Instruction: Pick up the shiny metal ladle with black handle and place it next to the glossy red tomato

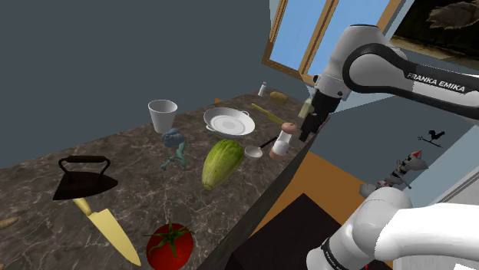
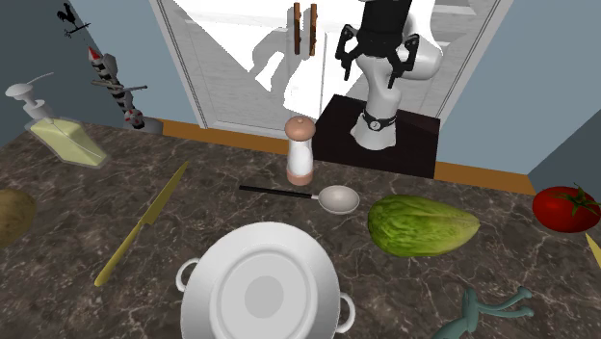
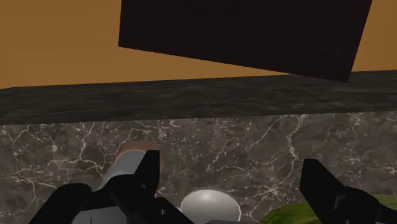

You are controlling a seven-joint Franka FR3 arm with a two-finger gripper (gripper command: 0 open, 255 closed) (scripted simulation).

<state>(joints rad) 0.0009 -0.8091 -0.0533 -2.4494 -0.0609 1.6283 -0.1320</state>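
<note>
In the wrist view the ladle (image 3: 207, 207) is cut off by the picture's edge. Its rounded pale bowl is seen between the spread fingers (image 3: 146, 172), and its handle cannot be made out there. In the shoulder view part of the black handle is hidden behind the pepper mill (image 1: 284, 140). In the second exterior view the hand (image 2: 374, 60) is cropped by the upper edge. The white two-handled pot (image 2: 262, 294) and a teal figure (image 2: 491, 313), whose kind cannot be told, are cropped below.

The hand is seen wide open and empty, in the air over the stand-side edge of the tabletop (image 1: 123, 153), above the mill and the ladle and touching neither. The ladle is laid flat near that edge, with its handle just beside the mill's foot and its bowl between the mill and a green squash (image 2: 422, 226). The tomato (image 2: 566, 208) is found near the same edge, well apart from the ladle. The squash is placed between the two.

One ladle, one tomato, one mill, one squash and one pot are counted. One white cup (image 1: 162, 115), one black flat iron (image 1: 84, 178) and one soap dispenser (image 2: 63, 135) are also counted. Two knives are seen: a yellowish knife (image 1: 265, 113) past the pot and a yellow-bladed knife (image 1: 107, 230) beside the iron.
</note>
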